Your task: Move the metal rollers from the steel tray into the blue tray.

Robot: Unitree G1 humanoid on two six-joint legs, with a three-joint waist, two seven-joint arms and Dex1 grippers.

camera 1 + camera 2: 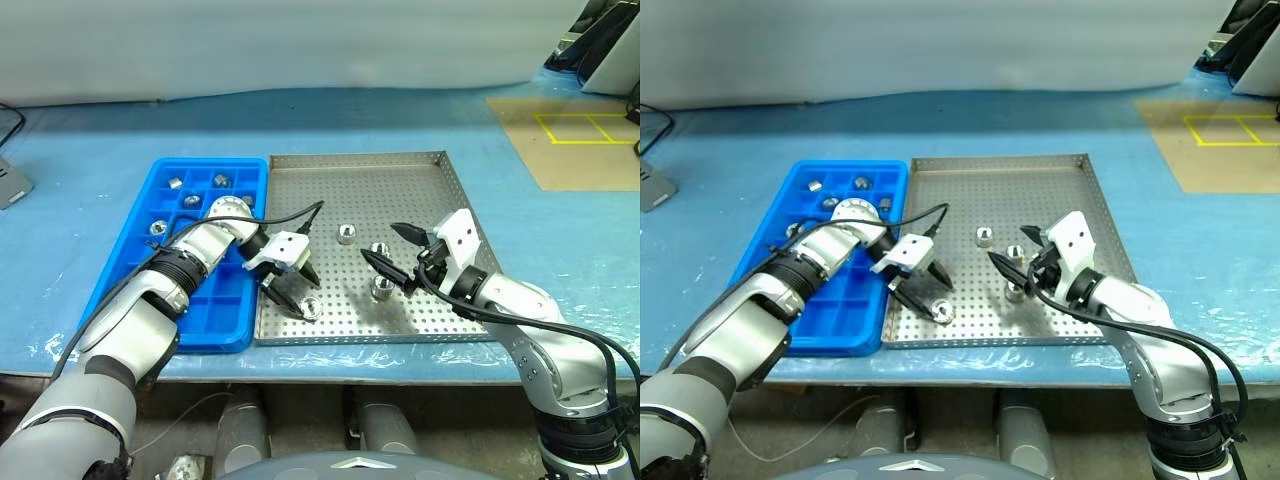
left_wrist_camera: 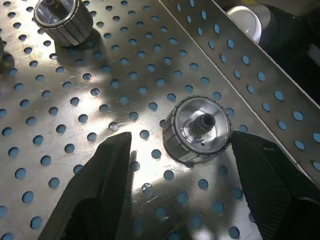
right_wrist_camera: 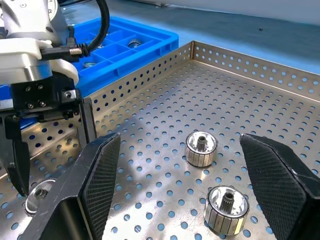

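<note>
On steel tray (image 1: 400, 180), roller (image 2: 197, 131) sits between left fingers (image 2: 107, 170).

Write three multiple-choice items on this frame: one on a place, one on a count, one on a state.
1. Where on the steel tray is the roller that sits at the left gripper?
A. far right corner
B. near left corner
C. the middle

2. How many metal rollers stand on the steel tray?
A. two
B. four
C. seven

3. The right gripper is:
A. open and empty
B. shut on a roller
C. shut and empty

Answers:
1. B: the roller stands by the near rim, between the left gripper's open fingers.
2. B: four show on the perforated floor.
3. A: its fingers stand wide apart above two rollers and touch neither.
</note>
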